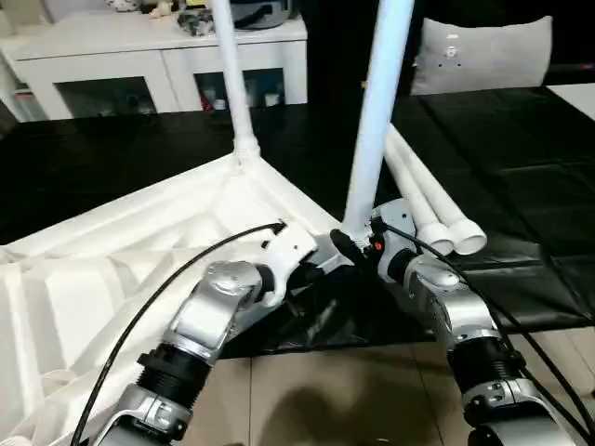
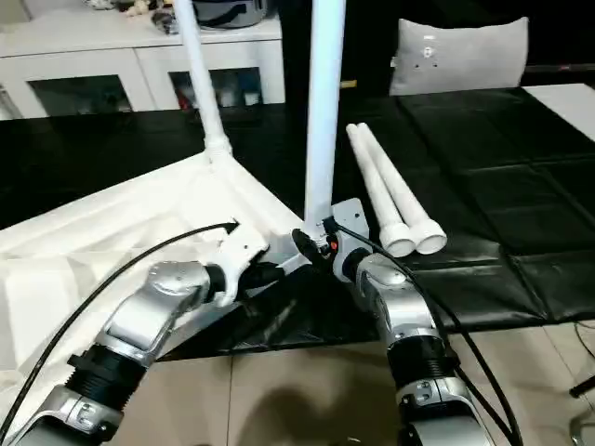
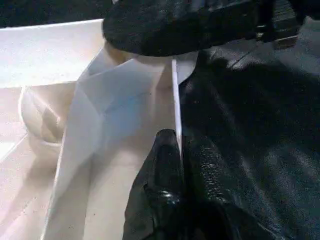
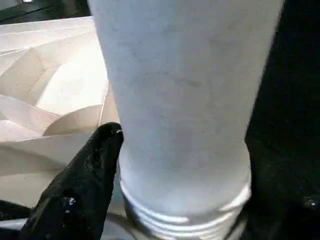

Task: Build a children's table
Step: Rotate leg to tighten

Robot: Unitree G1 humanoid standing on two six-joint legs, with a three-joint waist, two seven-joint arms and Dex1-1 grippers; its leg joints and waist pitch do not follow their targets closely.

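White leg [image 4: 180, 115] upright between right fingers [image 4: 82, 185], at tabletop [image 1: 121, 251] corner.

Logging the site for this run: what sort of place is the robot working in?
Likely a home living room: a white cabinet with glass doors holding clutter, a grey cushion at the back, and a black sheet laid over the work table above pale tiled flooring.

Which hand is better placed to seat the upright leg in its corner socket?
Probably the right hand: it wraps the near leg just above the socket. The left hand pinches the tabletop's rim.
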